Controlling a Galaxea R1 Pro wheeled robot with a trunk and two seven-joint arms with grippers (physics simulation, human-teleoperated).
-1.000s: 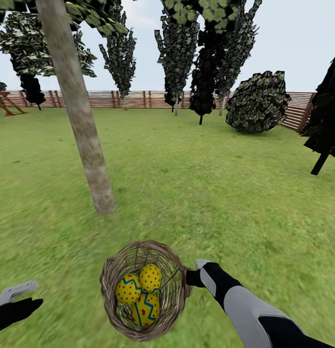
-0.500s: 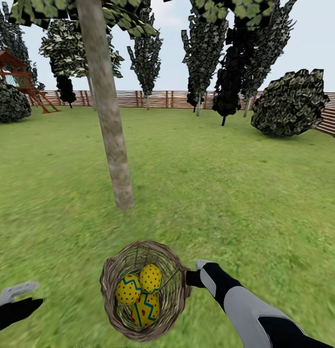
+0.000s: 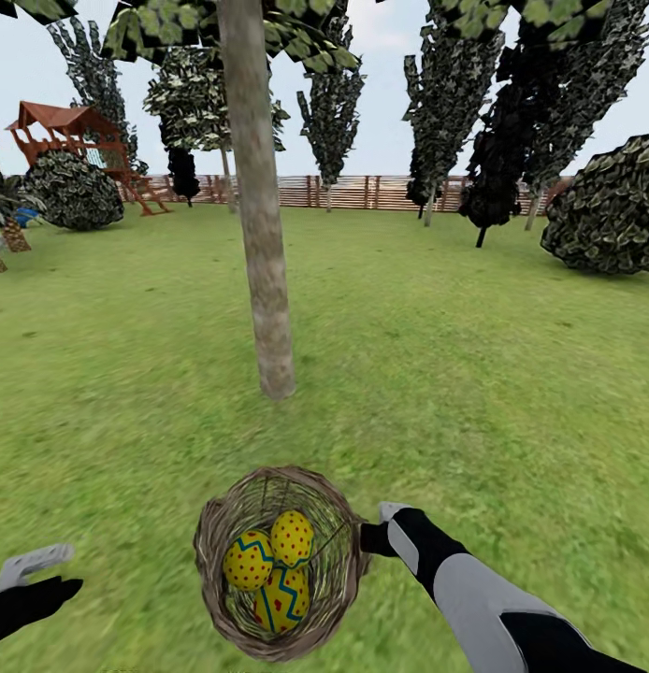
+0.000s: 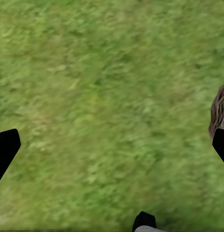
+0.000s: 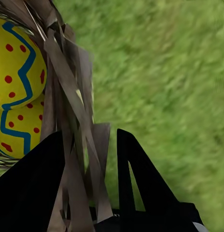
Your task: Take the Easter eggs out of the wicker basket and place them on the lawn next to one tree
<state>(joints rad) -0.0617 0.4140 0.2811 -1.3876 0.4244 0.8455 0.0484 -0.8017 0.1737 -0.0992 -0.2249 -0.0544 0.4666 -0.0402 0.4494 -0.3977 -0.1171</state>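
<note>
A: What has changed since a second ago?

B: The whole head view has swung, so the tree (image 3: 259, 234) now stands nearly straight ahead of the basket instead of off to its left, and a red play structure (image 3: 72, 140) has come into sight at far left. The basket, eggs and arms sit at the same spots in the picture, so it is the camera that turned.

A: Start at the grippers.

B: The right gripper (image 3: 373, 537) is clamped on the rim of the wicker basket (image 3: 338, 561); in the right wrist view its two black fingers (image 5: 136, 179) stand either side of the woven wall (image 5: 78, 145), one inside, one outside. The basket looks lifted and tipped, its mouth toward the camera.

A: The eggs?

B: All three Easter eggs (image 3: 273, 561) lie inside the basket, just left of that gripper, touching one another.

A: And the left gripper?

B: The left gripper (image 3: 39, 575) hangs well left of the basket, holding nothing. Its fingertips (image 4: 5, 147) are spread wide apart over bare lawn (image 4: 107, 96).

A: Farther out?

B: Beyond the basket the tree trunk meets the grass. Past it are dark columnar trees (image 3: 446, 103), a round bush (image 3: 610, 210) to the right, and the slatted fence (image 3: 362, 192) at the back.
</note>
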